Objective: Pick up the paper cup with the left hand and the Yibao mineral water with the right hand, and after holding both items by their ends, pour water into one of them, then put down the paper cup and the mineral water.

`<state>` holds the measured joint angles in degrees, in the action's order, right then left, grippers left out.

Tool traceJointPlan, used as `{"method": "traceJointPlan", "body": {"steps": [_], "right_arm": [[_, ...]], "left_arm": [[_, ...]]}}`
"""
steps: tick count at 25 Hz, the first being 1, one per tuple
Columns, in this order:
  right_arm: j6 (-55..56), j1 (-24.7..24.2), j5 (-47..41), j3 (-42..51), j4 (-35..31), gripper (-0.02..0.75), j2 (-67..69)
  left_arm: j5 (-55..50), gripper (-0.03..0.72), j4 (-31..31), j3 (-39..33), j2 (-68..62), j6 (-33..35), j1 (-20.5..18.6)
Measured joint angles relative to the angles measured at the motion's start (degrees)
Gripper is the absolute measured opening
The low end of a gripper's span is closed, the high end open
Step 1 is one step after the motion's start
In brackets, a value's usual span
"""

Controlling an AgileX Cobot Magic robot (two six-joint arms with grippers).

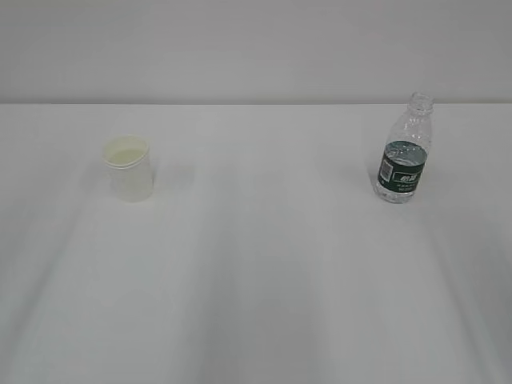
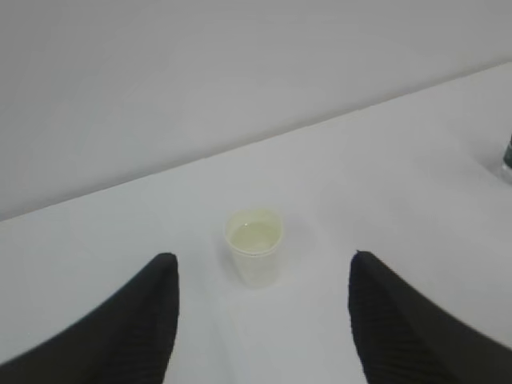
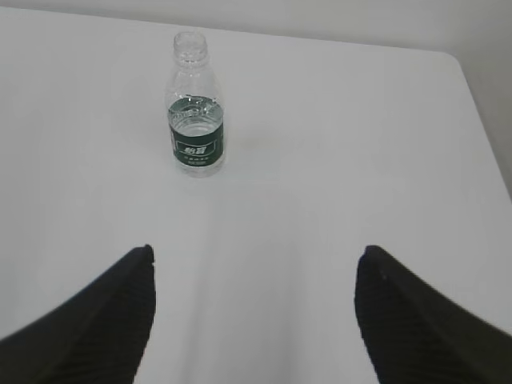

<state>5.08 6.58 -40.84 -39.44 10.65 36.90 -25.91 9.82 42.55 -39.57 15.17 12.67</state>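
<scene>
The paper cup (image 1: 128,168) is standing upright on the left of the white bench (image 1: 264,272), the Yibao mineral water (image 1: 404,152) well apart on the right near the far edge. Broad bare surface is lying between them. The bottle's green label is showing a white patch, unreadable. The left hand (image 2: 264,320) and right hand (image 3: 254,316) are both gaping wide, holding nothing.

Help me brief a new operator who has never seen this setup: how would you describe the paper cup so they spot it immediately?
On the white table, look to the left side, well apart from the Yibao mineral water on the right. The paper cup stands there upright and alone. It is short, white, opaque and tapered with a rolled rim, whereas the bottle is taller, clear and green-labelled.
</scene>
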Motion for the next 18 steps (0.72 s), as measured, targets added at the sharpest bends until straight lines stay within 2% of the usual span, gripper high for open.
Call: {"method": "traceJointPlan", "body": {"steps": [11, 15, 18], "right_arm": [[-5.08, 0.38, -0.86, 0.00, -6.37, 0.589, -0.13], [-6.06, 0.37, -0.98, 0.00, -7.37, 0.581, -2.20], [-7.27, 0.37, -1.08, 0.00, -7.37, 0.561, -5.22]], "left_arm": [[-0.66, 0.475, 9.24, 0.12, 4.07, 0.00, 0.00], [-0.55, 0.475, 9.88, 0.12, 4.07, 0.00, 0.00], [-0.97, 0.470, 7.12, 0.12, 4.07, 0.00, 0.00]]}}
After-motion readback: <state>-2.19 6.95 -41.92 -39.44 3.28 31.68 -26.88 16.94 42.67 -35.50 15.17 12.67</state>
